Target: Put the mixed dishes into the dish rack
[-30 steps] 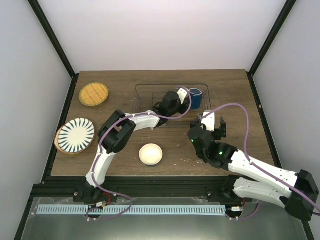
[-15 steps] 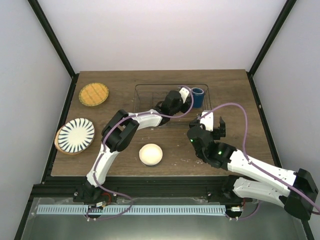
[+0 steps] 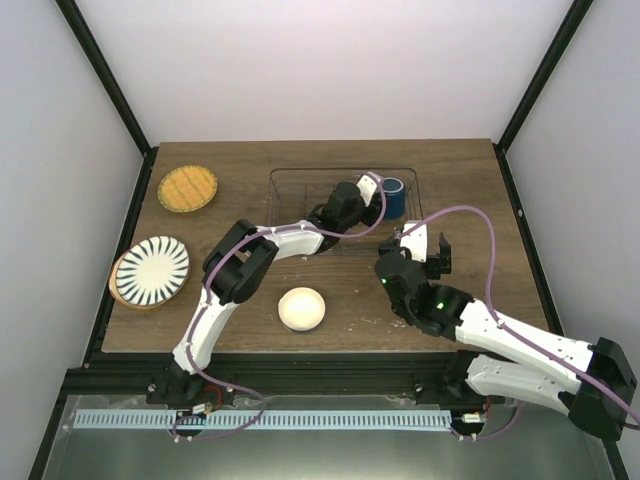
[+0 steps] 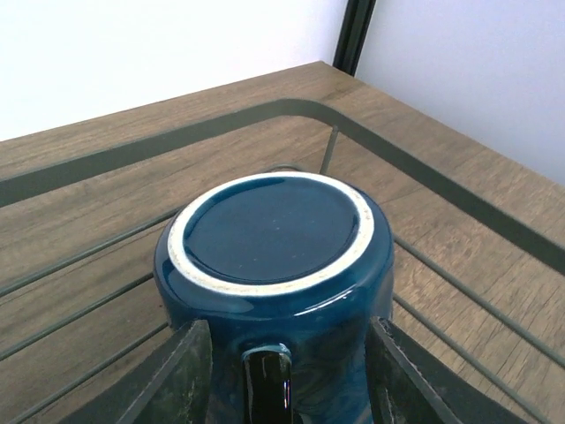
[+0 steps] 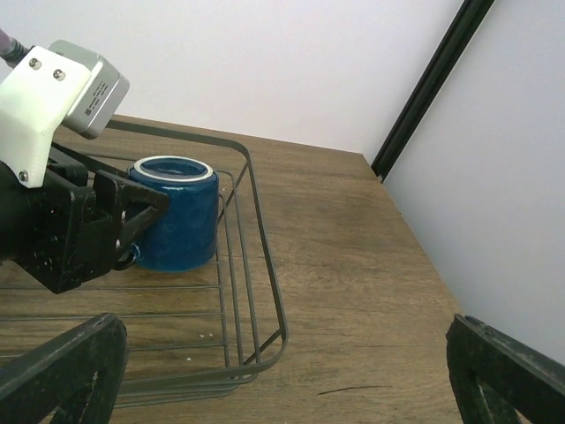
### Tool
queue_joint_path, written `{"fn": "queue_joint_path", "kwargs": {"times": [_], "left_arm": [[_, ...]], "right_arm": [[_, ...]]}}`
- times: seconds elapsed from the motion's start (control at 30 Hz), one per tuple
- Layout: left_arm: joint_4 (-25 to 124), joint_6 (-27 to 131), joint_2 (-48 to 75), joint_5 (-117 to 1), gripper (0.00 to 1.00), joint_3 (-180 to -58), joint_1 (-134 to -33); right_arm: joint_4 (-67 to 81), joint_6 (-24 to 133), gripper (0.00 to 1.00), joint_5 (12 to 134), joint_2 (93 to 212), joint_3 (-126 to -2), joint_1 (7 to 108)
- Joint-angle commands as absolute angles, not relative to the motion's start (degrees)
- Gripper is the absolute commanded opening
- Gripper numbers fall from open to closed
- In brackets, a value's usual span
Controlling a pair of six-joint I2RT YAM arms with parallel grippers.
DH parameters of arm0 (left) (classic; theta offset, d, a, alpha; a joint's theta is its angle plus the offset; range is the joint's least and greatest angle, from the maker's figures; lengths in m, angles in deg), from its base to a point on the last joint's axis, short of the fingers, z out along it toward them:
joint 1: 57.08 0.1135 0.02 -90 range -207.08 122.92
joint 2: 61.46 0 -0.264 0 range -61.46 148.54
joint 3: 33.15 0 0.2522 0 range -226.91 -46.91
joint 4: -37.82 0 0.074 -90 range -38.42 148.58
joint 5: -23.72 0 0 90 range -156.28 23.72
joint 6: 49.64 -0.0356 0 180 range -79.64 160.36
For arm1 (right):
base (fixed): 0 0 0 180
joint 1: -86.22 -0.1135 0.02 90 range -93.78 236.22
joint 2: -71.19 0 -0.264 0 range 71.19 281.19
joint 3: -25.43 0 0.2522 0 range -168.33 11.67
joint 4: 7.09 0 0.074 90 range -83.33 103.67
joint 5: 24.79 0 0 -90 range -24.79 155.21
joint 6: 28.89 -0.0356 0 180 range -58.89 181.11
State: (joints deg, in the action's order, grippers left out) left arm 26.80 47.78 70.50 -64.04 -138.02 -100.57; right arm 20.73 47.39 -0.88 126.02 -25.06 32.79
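Observation:
The dark blue cup stands upside down in the far right corner of the wire dish rack. My left gripper reaches into the rack, and its fingers are opening at the cup. The right wrist view shows the cup on the rack floor with the left gripper on it. My right gripper is open and empty, just outside the rack's near right corner. The orange-yellow plate, the striped plate lying on the tan plate, and the cream bowl lie on the table.
The rack's wire rim runs close around the cup. Black frame posts stand at the table's far corners. The left arm stretches across the table's middle, beside the bowl.
The left gripper and the cup have shifted slightly toward the rack's far right corner. The right arm has barely moved.

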Motion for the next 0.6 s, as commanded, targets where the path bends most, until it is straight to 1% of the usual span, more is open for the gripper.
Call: {"fn": "queue_joint_path", "kwargs": {"times": [0.0, 0.07, 0.17, 0.23, 0.4, 0.5, 0.57], "left_arm": [[26.5, 47.6, 67.6, -64.1, 0.51, -136.2, -100.6], [27.1, 47.6, 66.9, -65.0, 0.55, -135.1, -100.6], [27.9, 47.3, 65.8, -66.2, 0.59, -133.4, -100.5], [28.1, 47.0, 65.0, -66.5, 0.64, -132.3, -100.6], [28.6, 46.7, 63.5, -66.7, 0.80, -130.0, -100.6], [29.1, 46.4, 62.3, -67.3, 0.97, -128.5, -100.5], [29.8, 46.3, 61.6, -67.9, 1.00, -127.8, -100.5]], "right_arm": [[20.4, 47.1, 1.00, -1.5, 124.5, -26.9, 32.9], [20.8, 46.8, 1.00, -1.3, 124.2, -26.9, 32.9], [21.4, 46.2, 1.00, -1.1, 123.7, -27.0, 32.9], [21.7, 45.9, 1.00, -1.0, 123.4, -27.0, 32.9], [22.4, 45.1, 1.00, -1.0, 123.2, -27.0, 32.9], [22.7, 44.7, 1.00, -1.0, 123.2, -26.9, 32.9], [22.8, 44.6, 1.00, -1.0, 123.2, -26.7, 32.9]]}}
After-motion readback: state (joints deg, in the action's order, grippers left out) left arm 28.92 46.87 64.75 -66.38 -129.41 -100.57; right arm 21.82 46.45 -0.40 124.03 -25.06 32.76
